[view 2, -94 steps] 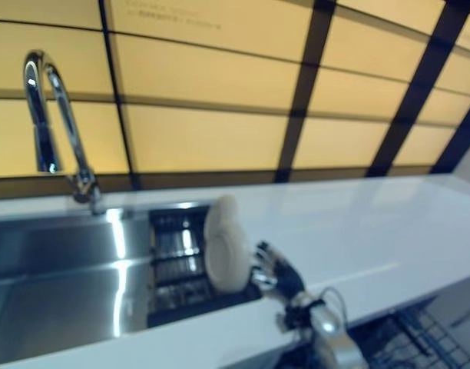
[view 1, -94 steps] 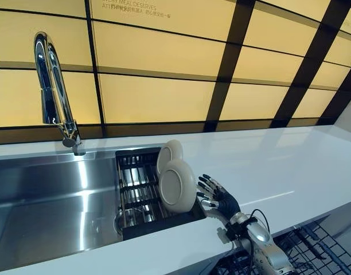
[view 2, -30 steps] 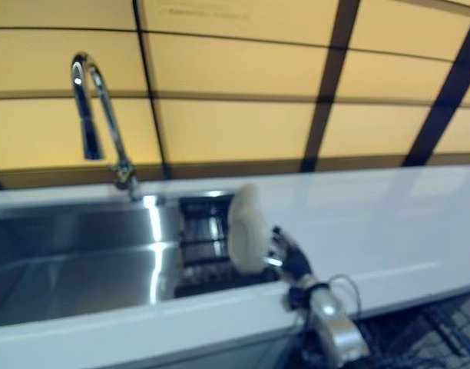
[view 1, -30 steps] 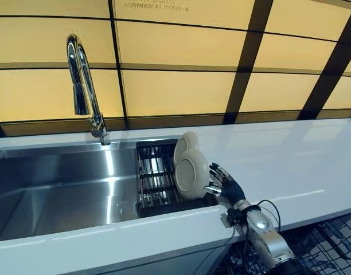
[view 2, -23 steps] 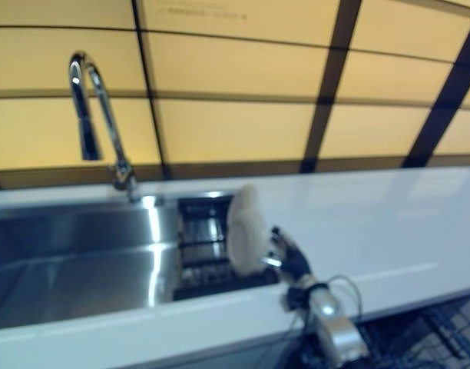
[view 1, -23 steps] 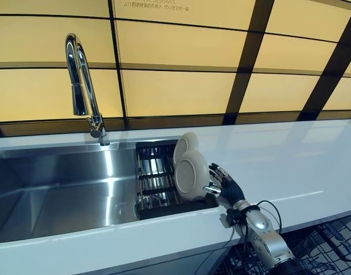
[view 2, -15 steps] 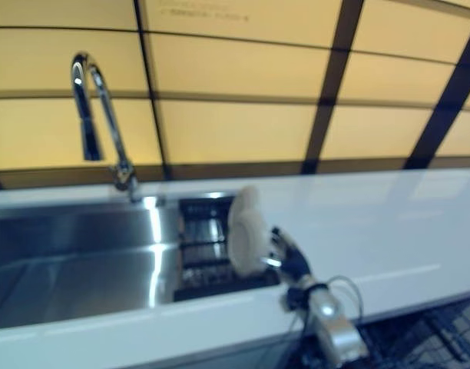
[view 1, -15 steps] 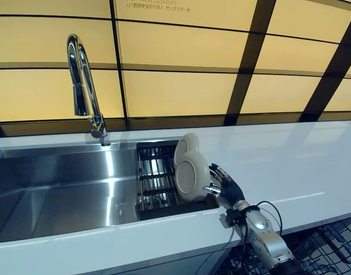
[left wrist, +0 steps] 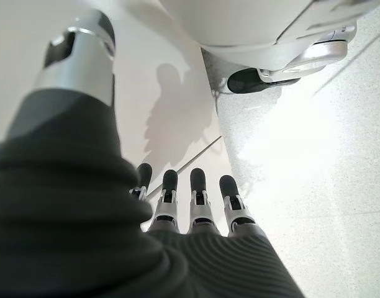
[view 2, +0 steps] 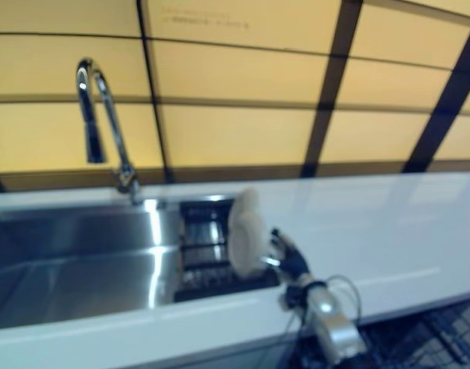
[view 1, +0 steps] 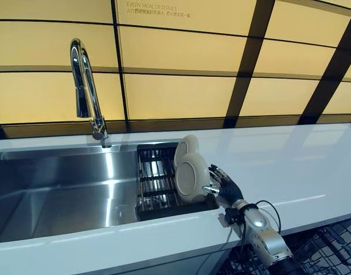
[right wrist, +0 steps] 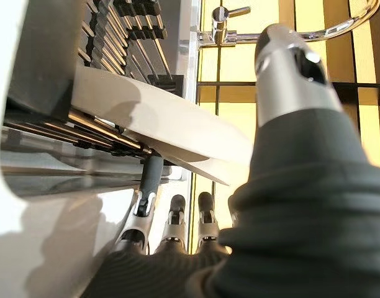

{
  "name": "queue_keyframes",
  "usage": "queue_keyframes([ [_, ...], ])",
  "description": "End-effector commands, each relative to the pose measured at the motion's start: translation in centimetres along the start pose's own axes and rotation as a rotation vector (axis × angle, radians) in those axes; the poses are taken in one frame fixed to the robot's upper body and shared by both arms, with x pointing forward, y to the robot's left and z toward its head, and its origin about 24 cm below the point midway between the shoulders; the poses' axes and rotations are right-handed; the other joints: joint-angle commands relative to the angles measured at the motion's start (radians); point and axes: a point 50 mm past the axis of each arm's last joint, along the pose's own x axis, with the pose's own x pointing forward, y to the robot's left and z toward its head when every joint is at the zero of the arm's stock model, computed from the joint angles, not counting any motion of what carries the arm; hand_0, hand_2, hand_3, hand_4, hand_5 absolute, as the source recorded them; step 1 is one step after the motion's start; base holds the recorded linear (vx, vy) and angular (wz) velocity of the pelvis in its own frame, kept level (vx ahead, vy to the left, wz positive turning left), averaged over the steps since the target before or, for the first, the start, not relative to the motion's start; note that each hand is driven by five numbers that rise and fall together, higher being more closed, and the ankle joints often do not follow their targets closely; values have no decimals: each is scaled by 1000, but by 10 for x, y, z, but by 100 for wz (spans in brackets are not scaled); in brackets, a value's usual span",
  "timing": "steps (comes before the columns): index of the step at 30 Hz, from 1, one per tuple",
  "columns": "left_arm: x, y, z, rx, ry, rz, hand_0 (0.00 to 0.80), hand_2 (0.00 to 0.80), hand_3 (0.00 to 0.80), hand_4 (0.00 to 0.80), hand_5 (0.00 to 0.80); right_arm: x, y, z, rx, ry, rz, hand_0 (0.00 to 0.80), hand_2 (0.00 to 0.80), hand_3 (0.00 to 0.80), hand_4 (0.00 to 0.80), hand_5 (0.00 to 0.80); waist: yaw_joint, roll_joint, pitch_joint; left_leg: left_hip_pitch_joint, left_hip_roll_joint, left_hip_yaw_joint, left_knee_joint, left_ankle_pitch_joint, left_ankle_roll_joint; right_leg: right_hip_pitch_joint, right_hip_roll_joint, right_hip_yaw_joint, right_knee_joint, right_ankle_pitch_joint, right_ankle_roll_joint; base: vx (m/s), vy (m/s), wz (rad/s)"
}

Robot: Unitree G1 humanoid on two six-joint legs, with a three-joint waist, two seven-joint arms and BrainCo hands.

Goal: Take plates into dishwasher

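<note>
Only the left wrist view shows the left hand (left wrist: 196,205), fingers straight, holding nothing. Right hand (view 1: 224,184), fingers extended, touches the near of 2 upright cream plates (view 1: 192,178) in the sink rack (view 1: 155,183).

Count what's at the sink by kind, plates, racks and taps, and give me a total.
Plates: 2, front plate and back plate
Drying rack: 1
Tap: 1
Total: 4
</note>
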Motion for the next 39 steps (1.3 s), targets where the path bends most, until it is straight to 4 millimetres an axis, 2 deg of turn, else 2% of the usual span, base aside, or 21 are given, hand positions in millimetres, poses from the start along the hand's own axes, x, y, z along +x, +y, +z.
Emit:
queue_keyframes([
  [1,2,1,41,-36,-123,9,0,0,0,0,0,-39,28,-95,10,463,109,0,0,0,0,0,59,26,59,-35,-2,-28,20,24,2,-65,-51,13,85,73,76,0,0,0],
  [2,2,1,40,-36,-120,11,0,0,0,0,0,-39,29,-95,5,467,118,0,0,0,0,0,60,26,60,-36,-3,-29,22,25,1,-65,-51,13,86,73,76,0,0,0],
  [3,2,2,40,-36,-120,11,0,0,0,0,0,-40,29,-95,5,467,118,60,60,60,60,60,60,25,61,-37,-2,-29,22,25,1,-65,-51,12,87,74,77,0,0,0],
  [5,2,3,39,-37,-117,16,0,0,0,0,0,-40,29,-96,-1,470,115,279,279,279,279,279,66,21,65,-39,-3,-30,27,26,2,-64,-53,9,90,79,80,0,0,0],
  [6,2,4,38,-37,-117,16,0,0,0,0,0,-40,29,-96,-2,470,114,317,317,317,317,317,66,21,66,-39,-2,-30,28,26,1,-64,-54,8,91,80,80,0,0,0],
  [7,2,3,38,-37,-116,17,0,0,0,0,0,-40,29,-97,3,478,111,433,433,433,433,433,69,21,66,-38,-2,-31,29,26,2,-61,-54,7,90,81,81,39,-4,2],
  [9,2,3,37,-38,-114,19,0,0,0,0,0,-40,30,-98,5,482,104,543,543,543,543,543,71,19,68,-37,-3,-33,32,26,2,-57,-54,4,91,82,81,49,-4,2],
  [10,1,3,37,-34,-112,19,0,0,0,0,0,-41,31,-99,14,489,103,640,640,640,640,640,75,18,68,-36,-2,-35,33,27,3,-54,-55,2,91,84,82,51,-3,3],
  [12,1,4,37,-30,-109,21,0,0,0,0,0,-41,31,-100,17,488,101,775,775,775,775,775,76,16,69,-35,-3,-35,36,28,3,-49,-56,0,91,86,83,57,-1,3],
  [13,1,4,36,-32,-107,22,0,0,0,0,0,-41,31,-100,22,491,101,800,800,800,800,800,77,15,69,-34,-3,-36,38,28,3,-48,-56,0,92,86,83,45,2,1],
  [28,1,4,32,-17,-83,27,0,0,0,0,0,-45,33,-104,67,496,89,800,800,800,800,800,83,12,66,-21,-3,-40,49,31,2,-12,-57,-6,88,85,81,32,-1,2],
  [33,1,4,32,-13,-79,21,0,0,0,0,0,-39,33,-93,63,400,89,800,800,800,800,800,81,14,64,-12,-4,-39,45,32,1,-3,-57,-10,86,88,82,8,1,0],
  [34,1,4,31,-8,-77,19,0,0,0,0,0,-35,30,-81,42,305,75,800,800,800,800,800,80,15,62,-8,-5,-40,41,32,1,-1,-56,-9,85,89,84,0,0,0],
  [39,0,3,29,-1,-74,15,0,0,0,0,0,-22,16,-34,-35,73,60,800,800,800,800,800,75,20,58,-2,-6,-43,31,32,2,0,-56,-9,80,91,87,1,0,3],
])
